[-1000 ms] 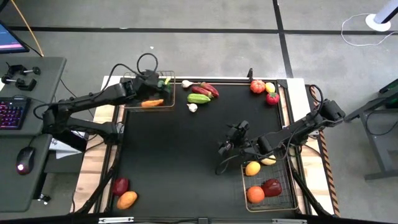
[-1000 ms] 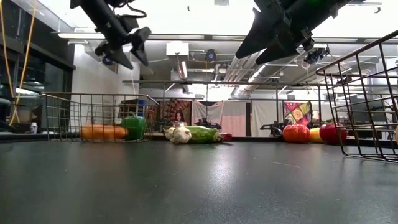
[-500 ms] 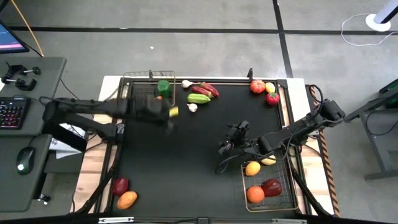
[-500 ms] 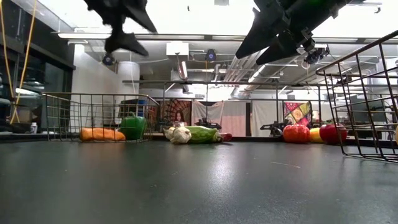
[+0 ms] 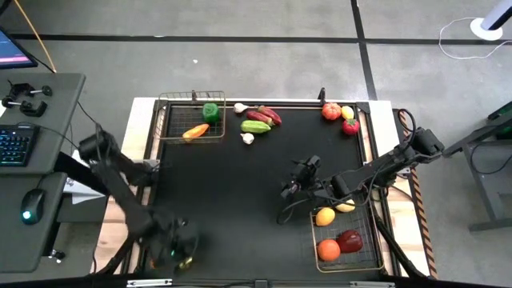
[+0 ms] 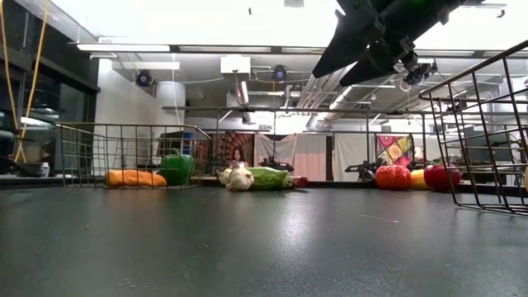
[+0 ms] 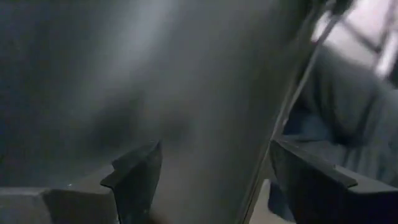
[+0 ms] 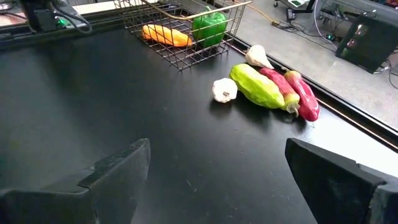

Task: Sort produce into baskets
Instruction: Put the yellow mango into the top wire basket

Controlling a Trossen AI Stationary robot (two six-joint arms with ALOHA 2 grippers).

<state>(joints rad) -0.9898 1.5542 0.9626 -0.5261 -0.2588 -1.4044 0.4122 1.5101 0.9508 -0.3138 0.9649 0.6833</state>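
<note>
- The small coppery-rimmed wire basket (image 5: 192, 117) sits at eleven o'clock on the black table (image 5: 240, 184), holding an orange carrot (image 5: 195, 132) and a green pepper (image 5: 210, 111).
- The larger silvery wire basket (image 5: 346, 240) at five o'clock holds an orange (image 5: 329, 250), a dark-red piece (image 5: 350, 239) and two yellow lemons (image 5: 325, 216); the low view shows only its mesh corner.
- The left gripper (image 5: 178, 250) is a blur at seven o'clock, covering whatever lies there; its wrist view shows spread fingers (image 7: 134, 173) with nothing between them.
- The right gripper (image 5: 294, 186) hangs near the centre, jaws wide and empty.
- Its wrist view shows clearly a white garlic bulb (image 8: 224, 89) just beside a pale-green cucumber (image 8: 256, 86).
</note>
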